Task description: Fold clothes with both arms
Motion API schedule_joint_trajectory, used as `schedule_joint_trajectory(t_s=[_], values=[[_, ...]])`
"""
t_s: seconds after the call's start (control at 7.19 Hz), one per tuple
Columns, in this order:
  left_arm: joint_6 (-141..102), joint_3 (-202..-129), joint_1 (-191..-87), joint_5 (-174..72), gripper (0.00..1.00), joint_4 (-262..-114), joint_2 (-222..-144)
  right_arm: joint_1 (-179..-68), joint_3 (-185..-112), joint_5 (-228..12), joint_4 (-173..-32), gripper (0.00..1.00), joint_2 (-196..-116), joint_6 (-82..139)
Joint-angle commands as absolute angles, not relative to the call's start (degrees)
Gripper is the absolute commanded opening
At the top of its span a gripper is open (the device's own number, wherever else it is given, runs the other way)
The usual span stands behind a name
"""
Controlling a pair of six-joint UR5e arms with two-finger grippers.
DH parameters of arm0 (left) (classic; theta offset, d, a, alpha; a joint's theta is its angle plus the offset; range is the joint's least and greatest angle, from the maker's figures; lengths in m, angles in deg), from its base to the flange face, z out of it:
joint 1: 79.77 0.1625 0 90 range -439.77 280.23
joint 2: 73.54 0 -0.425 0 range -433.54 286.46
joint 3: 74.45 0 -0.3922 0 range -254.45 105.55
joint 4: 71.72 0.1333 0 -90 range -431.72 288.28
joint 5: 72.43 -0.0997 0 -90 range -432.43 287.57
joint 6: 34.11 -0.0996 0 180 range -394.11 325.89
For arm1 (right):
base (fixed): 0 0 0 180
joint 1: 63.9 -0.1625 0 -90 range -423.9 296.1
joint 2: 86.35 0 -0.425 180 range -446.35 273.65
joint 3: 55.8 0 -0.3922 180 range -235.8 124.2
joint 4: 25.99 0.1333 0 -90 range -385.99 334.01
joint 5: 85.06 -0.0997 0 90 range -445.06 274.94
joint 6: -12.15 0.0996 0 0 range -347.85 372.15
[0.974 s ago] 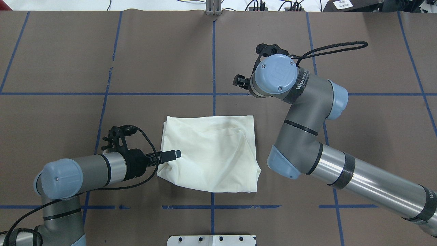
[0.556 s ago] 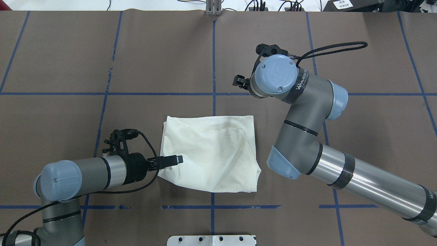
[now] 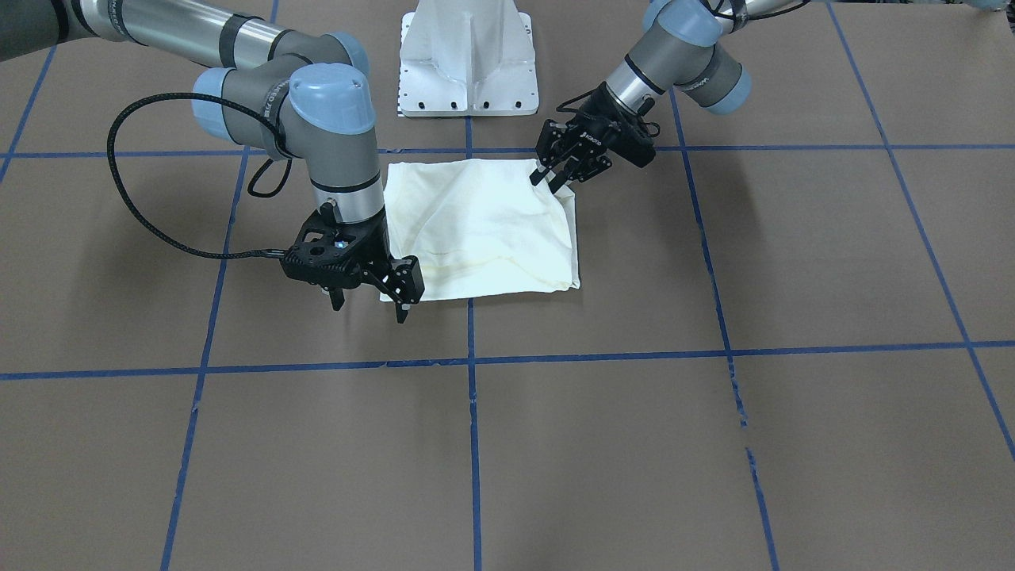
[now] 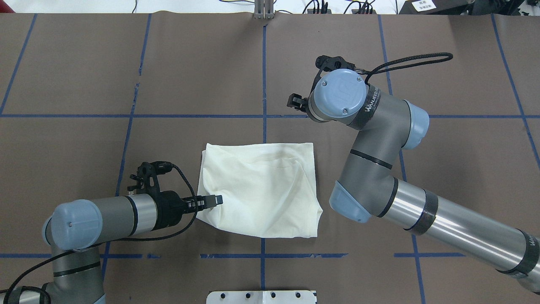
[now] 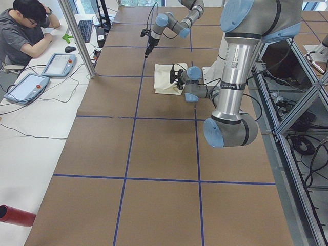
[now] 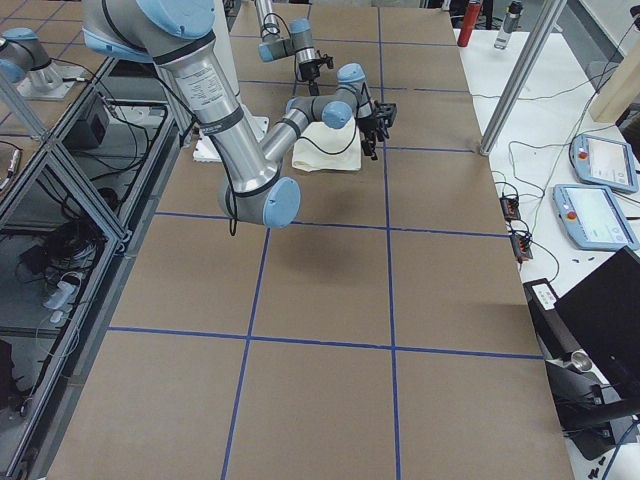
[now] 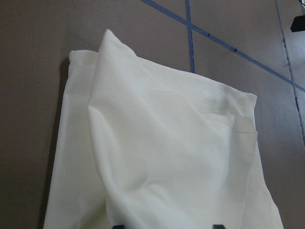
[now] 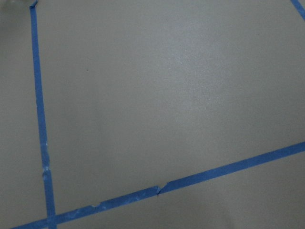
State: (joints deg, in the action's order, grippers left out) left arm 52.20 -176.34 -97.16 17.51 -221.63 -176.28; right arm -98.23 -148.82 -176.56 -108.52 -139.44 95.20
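Left gripper (image 3: 547,185): I read it as open. My left wrist camera shows the two dark fingertips (image 7: 217,225) well apart at the bottom edge of the frame, with cloth lying between them and nothing clamped. It points down at the upper right corner of the shirt in the front-facing view. I cannot tell whether the tips touch the fabric.

Right gripper (image 3: 369,305): its jaws are spread wide and it holds nothing. It hangs at the shirt's lower left corner in the front-facing view. From overhead there is a strip of table between it and the cloth.

T-shirt (image 3: 484,226): it is folded into a rough rectangle with only plain cream fabric showing. It lies flat in the middle of the overhead frame, between the two arms, with soft creases across it.

Surroundings: the brown table (image 3: 714,444) is crossed by blue tape lines (image 3: 473,444). A white pedestal base (image 3: 468,63) sits at top centre of the front-facing view. A black cable (image 3: 131,198) loops out beside the right wrist.

Left side view: a person (image 5: 23,28) sits at a desk in the upper left, and a red cylinder (image 5: 15,215) lies at lower left.

Hard to see: from overhead the right gripper is mostly hidden under its own wrist joint. The right wrist camera shows only table and tape.
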Motion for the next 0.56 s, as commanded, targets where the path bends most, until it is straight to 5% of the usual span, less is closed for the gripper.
schedule_joint_trajectory(t_s=[0.0, 0.42], values=[[52.20, -176.23, -96.82, 17.31, 0.44, -221.66, -176.29, -98.18, -148.79, -176.55, -108.52, 1.00, -139.44, 95.20], [52.11, -175.96, -96.29, 17.13, 0.44, -221.66, -176.20, -98.18, -148.79, -176.55, -108.52, 1.00, -139.44, 95.29]])
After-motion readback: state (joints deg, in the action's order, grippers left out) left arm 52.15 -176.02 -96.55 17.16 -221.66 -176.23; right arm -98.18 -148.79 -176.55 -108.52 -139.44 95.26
